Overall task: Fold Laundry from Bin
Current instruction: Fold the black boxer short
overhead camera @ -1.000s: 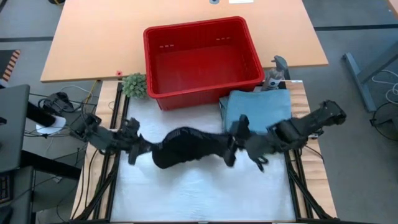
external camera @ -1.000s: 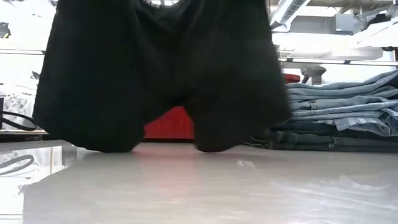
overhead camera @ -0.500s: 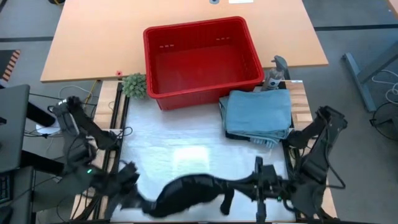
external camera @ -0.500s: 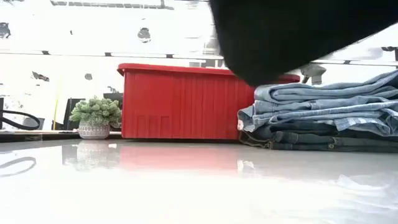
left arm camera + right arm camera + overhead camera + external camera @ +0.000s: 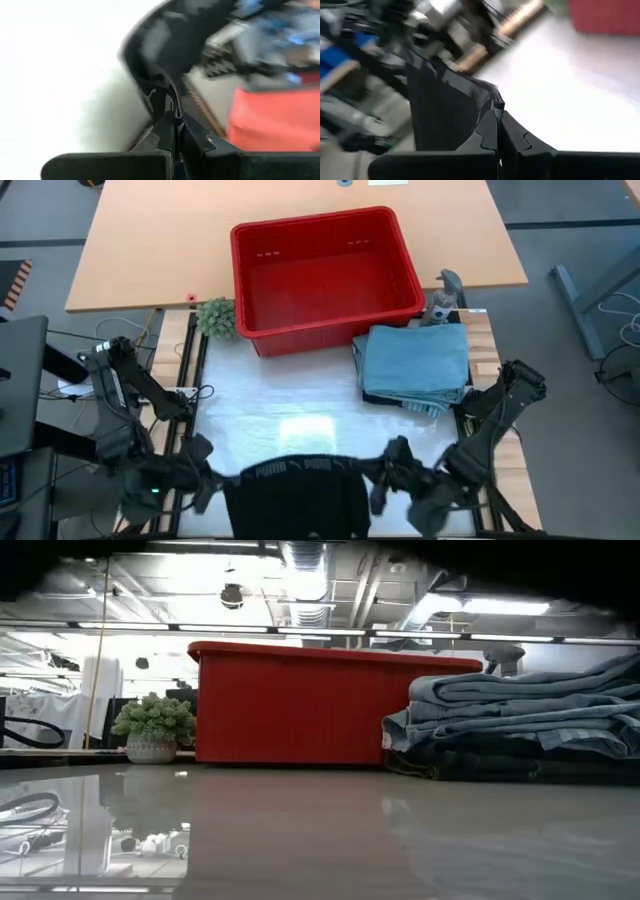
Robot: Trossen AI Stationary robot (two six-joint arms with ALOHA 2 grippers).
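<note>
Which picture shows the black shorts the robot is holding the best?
The high view: the black garment hangs spread between both pincers. Each wrist view shows only a pinched edge, and the low view just a dark strip along the top.

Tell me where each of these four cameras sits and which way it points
High: overhead, looking down; both arms, left claw, right claw stretching the black garment.
Low: tabletop level, facing the red bin; no arm visible.
Left wrist: past shut fingers pinching the garment.
Right wrist: likewise, fingers.
High and low share the bin and denim stack.
</note>
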